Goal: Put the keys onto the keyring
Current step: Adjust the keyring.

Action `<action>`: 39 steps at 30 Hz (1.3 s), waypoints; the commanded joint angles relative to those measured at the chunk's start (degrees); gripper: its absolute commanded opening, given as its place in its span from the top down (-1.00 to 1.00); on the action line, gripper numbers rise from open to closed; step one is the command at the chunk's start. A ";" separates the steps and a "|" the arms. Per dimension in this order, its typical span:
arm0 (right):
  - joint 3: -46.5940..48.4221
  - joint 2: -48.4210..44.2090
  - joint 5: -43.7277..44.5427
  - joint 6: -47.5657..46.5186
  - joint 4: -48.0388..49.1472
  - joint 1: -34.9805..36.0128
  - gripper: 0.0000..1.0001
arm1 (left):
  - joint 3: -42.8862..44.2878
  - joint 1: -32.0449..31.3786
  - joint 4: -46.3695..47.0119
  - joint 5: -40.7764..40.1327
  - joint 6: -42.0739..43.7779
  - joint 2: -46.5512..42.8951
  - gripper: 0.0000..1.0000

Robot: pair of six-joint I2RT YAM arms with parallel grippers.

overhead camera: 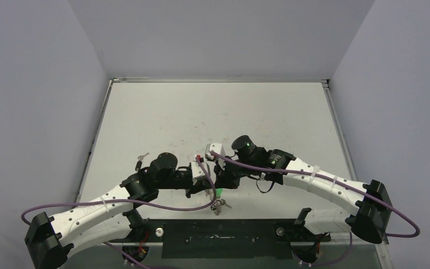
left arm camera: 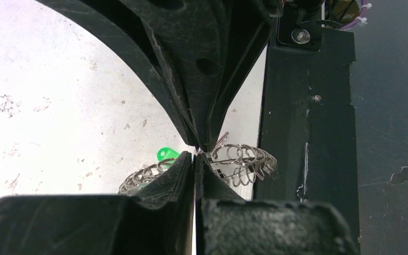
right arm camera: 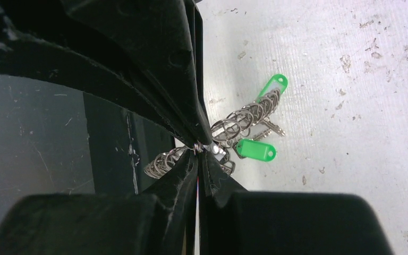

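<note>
Left gripper [left arm camera: 197, 152] and right gripper [right arm camera: 199, 150] both pinch fully shut on the lacy keyring [right arm camera: 243, 118] at the table's [overhead camera: 201, 112] near edge, apparently steadying it for threading, with a green-headed key [right arm camera: 256, 150] against it.

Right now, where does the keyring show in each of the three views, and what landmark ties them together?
Top external: keyring low centre, small.
Left wrist: keyring lower centre, spread left and right.
Right wrist: keyring at centre, running up and right.
Shared landmark: a green tag right by the ring in all three.
</note>
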 commanded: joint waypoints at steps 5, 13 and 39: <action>-0.51 -2.46 -1.16 -0.60 5.60 0.23 0.69 | 0.62 -0.60 4.64 1.09 0.12 -2.11 1.00; 0.57 -0.23 -2.07 -0.58 5.22 0.19 0.54 | 0.72 -0.62 6.36 1.26 0.02 -2.14 1.00; -11.16 -9.95 -2.65 7.91 26.20 -4.99 1.00 | -13.22 -0.64 16.46 -6.83 -3.79 -19.91 0.24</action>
